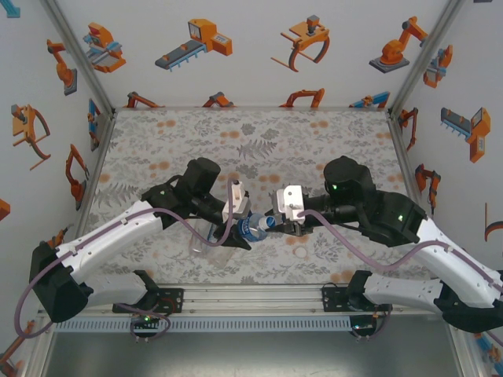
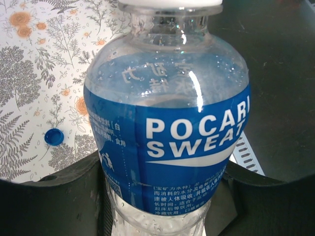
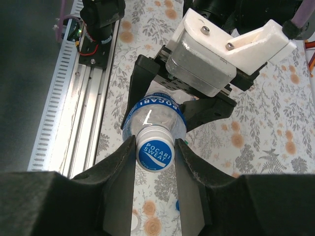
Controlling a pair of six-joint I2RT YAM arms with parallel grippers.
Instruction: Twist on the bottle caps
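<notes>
Holding the bottle [image 2: 167, 128] by its lower body, the left gripper [image 2: 157, 211] is about half open. Its dark fingers [image 2: 54, 201] bear on both sides of the clear wall at the lower edge of the blue label band. In the top external view this assembly sits at the centre of the frame, above the floral table [image 1: 259, 141], with the bottle tilted so that its neck points toward the right of the frame. The right gripper [image 3: 155, 147] meets it there: its jaws stand narrow, one pad on each side of the cap [image 3: 155, 151]. This cap is seated on the bottle neck and has a blue printed top and white sides. In the left wrist view a separate blue cap [image 2: 53, 136] lies on the table at the left-centre of the frame, well apart from the held bottle.
</notes>
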